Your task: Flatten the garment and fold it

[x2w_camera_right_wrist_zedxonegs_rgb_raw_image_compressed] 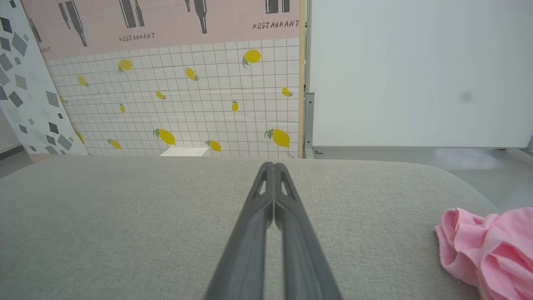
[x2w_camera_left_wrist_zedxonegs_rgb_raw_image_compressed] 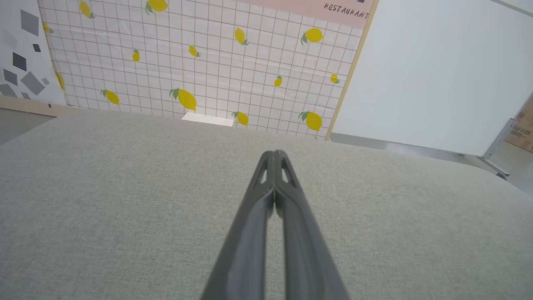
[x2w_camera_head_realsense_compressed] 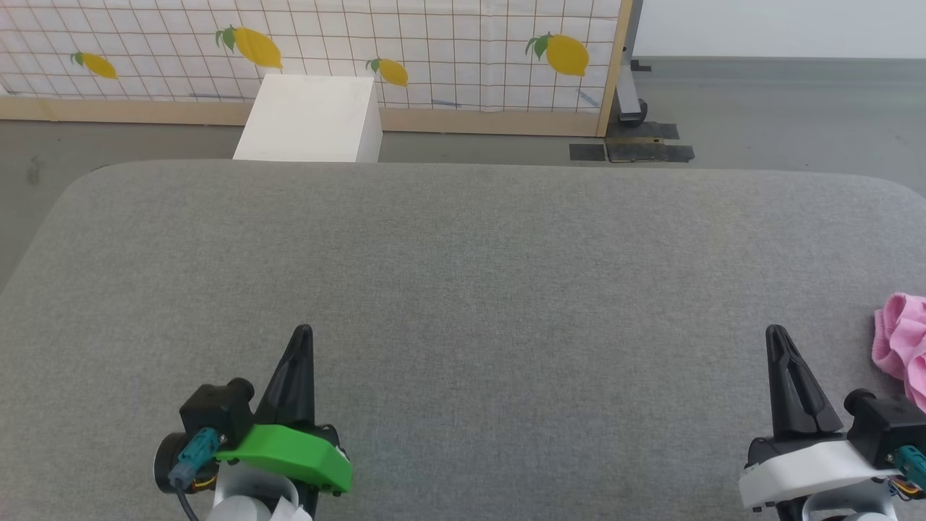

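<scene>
Left gripper first, head view: sits at the lower left over the grey fabric surface, green cap on the wrist, both dark fingers pressed tight together, clamping nothing. Same deal with the right gripper at the lower right, white cap on the wrist, fingers closed up on empty air. Pink garment bunched up at the far right edge of the surface, partly cut off by the frame, just to the right of the right gripper and not touching it. Well apart from the left gripper. Past the far edge of the surface: white box on the grey floor, and behind that a lemon-print grid panel with a wooden frame.

Left wrist view next: looks straight along the left gripper, tips meeting, thin slit lower down between the fingers but zero cargo. Grey fabric all around, lemon panel at the back, "RESTAURANT" lettering up top.

Right wrist view: right gripper likewise pinched closed with nothing in it. Pink garment lying crumpled at the lower right, gathered ribbed edge facing the fingers, resting near the surface's right edge, clear of the gripper. Can't make out its full shape from this wad.
</scene>
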